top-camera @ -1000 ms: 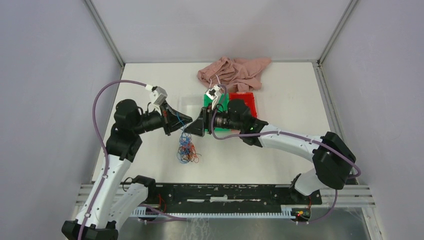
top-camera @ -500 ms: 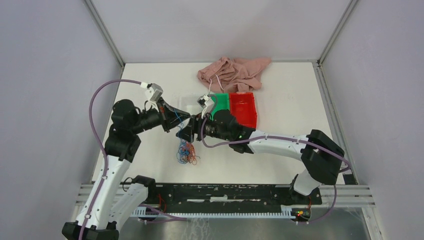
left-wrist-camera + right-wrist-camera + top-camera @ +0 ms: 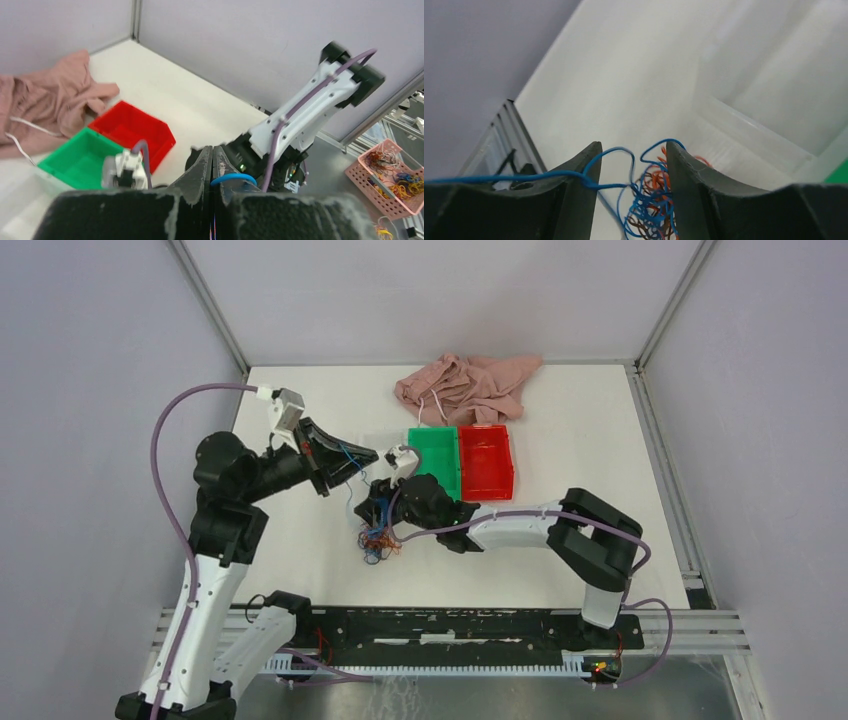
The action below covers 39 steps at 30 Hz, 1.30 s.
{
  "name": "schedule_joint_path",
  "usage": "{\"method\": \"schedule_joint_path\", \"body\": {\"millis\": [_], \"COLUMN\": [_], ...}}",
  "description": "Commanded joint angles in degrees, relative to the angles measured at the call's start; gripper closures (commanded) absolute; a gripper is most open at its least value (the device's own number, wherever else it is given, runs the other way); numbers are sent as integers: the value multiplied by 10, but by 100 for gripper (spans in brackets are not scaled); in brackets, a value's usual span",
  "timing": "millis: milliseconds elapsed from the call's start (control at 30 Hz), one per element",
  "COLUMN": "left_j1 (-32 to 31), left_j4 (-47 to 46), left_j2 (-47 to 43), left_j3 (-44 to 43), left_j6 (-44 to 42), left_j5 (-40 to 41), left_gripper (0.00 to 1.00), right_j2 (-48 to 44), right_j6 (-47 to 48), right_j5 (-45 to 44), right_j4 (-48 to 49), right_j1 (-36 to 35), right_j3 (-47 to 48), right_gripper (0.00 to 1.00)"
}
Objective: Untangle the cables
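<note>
The cables [image 3: 377, 540] are a small tangle of blue, orange and dark brown wires on the white table. My left gripper [image 3: 350, 456] is raised to the tangle's upper left and is shut on a blue cable. In the left wrist view a blue loop [image 3: 232, 178] comes out beside the closed fingers [image 3: 205, 165] of that gripper [image 3: 212, 149]. My right gripper [image 3: 378, 510] is down over the tangle's top. In its wrist view it [image 3: 633, 150] stands open, with the bundle of cables [image 3: 651, 202] between its fingers and one taut blue strand [image 3: 524, 177] crossing the left finger.
A green bin [image 3: 437, 462] and a red bin [image 3: 487, 455] sit side by side just behind the right gripper. A crumpled pink cloth [image 3: 465, 385] lies at the back. Off the table, a pink basket [image 3: 395, 172] holds more coloured wires.
My left gripper has moved up, drawing the blue strand out. My right arm has swung left and down onto the tangle, its jaws a little narrower.
</note>
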State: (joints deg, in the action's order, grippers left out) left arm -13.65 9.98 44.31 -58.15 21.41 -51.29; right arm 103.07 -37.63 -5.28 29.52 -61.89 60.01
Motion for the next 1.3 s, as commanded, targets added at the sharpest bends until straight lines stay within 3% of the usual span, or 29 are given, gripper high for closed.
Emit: {"method": "schedule_joint_path", "body": {"millis": [0,433,633,767,1000,1133,1267], "left_j1": [-2,-2,-2,-2,-2,-2,-2], "left_j4": [-39,-63,-25,2,33,34,46], "left_j2": [16,77,41,3,-27,-38,-40], "left_j3": [-77,-223,-157,-93,-40,-11,11], "left_j6": [29,6,-21,-51,-86,-96,-108], "left_j5": [-22,4,14,21,30,31,25], "left_gripper": [97,97,97,97,97,97,97], "right_j2": [23,23,-159,-261,-364,-423,-417], "right_j6": [-19,-42,20,89,183,190,193], "right_j5": [-30,-38,-55,-5,75,126,233], "right_j4": [29,52,-3,-83,-250,-228,-211], "right_j1": [-1,0,8,18,21,22,21], "right_j3": [-29,-100,-114,-81,-39,-63,-38], "right_gripper": [45,44,26,14,11,11,11]}}
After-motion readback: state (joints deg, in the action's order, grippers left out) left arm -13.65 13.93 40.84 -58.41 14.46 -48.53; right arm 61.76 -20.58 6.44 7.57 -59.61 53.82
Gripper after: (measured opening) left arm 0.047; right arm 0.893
